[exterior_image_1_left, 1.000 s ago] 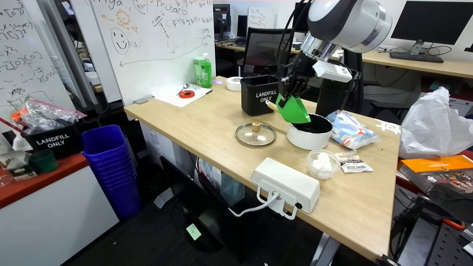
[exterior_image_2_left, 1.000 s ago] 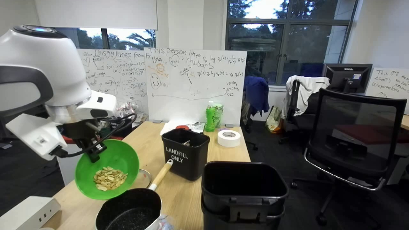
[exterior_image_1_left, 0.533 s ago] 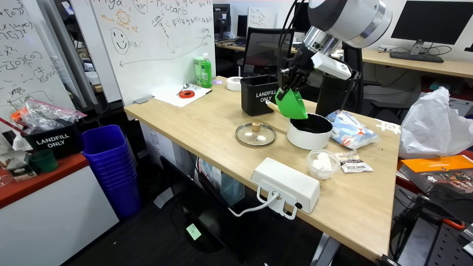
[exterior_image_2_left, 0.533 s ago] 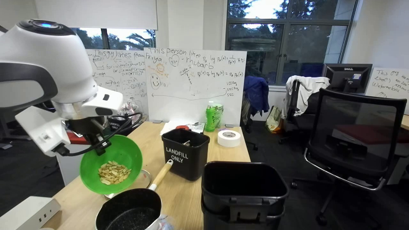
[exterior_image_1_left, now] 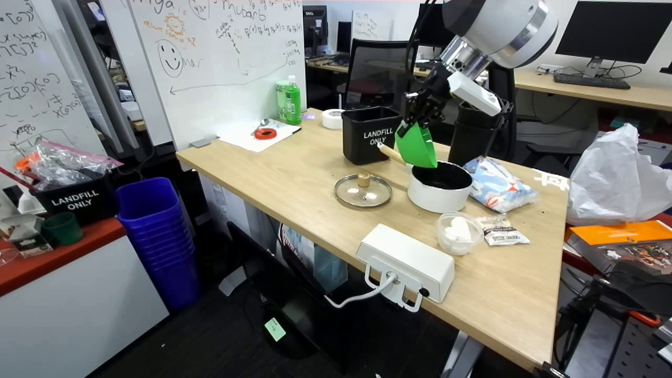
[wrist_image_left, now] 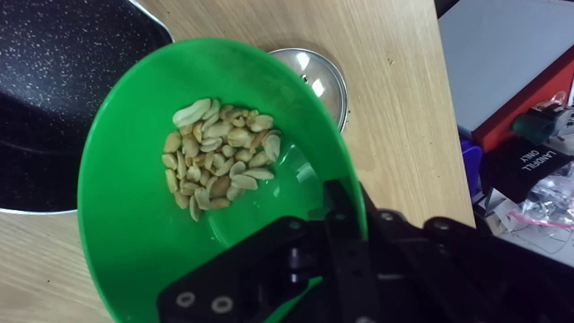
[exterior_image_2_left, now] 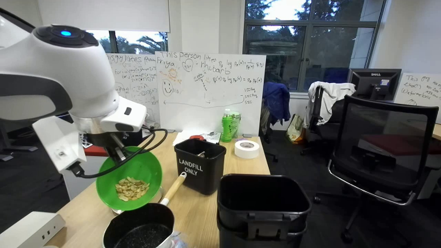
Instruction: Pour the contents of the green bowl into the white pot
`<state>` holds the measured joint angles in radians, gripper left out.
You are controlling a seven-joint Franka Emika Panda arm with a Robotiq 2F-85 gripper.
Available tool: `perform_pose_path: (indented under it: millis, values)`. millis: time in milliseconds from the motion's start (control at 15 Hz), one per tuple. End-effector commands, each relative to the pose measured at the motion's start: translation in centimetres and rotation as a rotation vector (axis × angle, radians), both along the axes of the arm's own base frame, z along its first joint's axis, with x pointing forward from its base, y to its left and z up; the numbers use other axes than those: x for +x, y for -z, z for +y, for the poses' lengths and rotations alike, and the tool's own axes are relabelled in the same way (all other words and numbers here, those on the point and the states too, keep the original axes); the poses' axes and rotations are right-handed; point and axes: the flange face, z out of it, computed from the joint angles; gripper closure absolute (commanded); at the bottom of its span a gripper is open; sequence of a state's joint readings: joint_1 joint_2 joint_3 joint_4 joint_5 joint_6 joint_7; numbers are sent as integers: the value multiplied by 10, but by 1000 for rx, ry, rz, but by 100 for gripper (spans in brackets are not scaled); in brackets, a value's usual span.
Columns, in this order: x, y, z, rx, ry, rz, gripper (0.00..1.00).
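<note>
The green bowl [exterior_image_1_left: 416,147] is tilted in the air beside and above the white pot [exterior_image_1_left: 438,197]. It shows in an exterior view [exterior_image_2_left: 137,172] and in the wrist view [wrist_image_left: 130,134]. Pale nuts [wrist_image_left: 224,157] lie in a heap in the bowl. My gripper [wrist_image_left: 351,190] is shut on the bowl's rim, one finger inside and one outside. The pot's dark inside [exterior_image_2_left: 141,234] holds nothing that I can see in an exterior view. In the wrist view part of the pot [wrist_image_left: 58,89] is cut off at the left edge.
A glass lid [exterior_image_1_left: 349,197] lies beside the pot. The pot's wooden handle [exterior_image_2_left: 175,187] points to a black bin [exterior_image_2_left: 203,172]. Taller black bins [exterior_image_2_left: 263,217] stand near the pot. A blue bag [exterior_image_1_left: 501,186], a small clear tub [exterior_image_1_left: 446,244] and a white box [exterior_image_1_left: 404,254] are around it.
My gripper and the bowl have moved right and slightly up in an exterior view, with the bowl still tilted. The nuts stay in the bowl. The pot has not moved.
</note>
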<state>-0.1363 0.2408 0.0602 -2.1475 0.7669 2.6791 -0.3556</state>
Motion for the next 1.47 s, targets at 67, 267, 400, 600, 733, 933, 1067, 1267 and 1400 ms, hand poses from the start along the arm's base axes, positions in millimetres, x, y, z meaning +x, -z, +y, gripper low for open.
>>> perform_pose_path:
  millis: [67, 267, 400, 600, 733, 933, 1067, 1267, 1400]
  values:
    - [10, 8, -16, 62, 14, -37, 99]
    - [13, 11, -27, 80, 38, -59, 99]
    - [14, 11, -32, 108, 51, -62, 99]
    - [15, 10, -37, 185, 41, -51, 99]
    - [15, 8, -41, 235, 39, -42, 99]
    - [14, 6, -53, 278, 47, -32, 99]
    - [11, 6, -50, 237, 64, -21, 95]
    - [11, 6, -46, 237, 59, -19, 95]
    - [11, 6, -46, 236, 59, -19, 95]
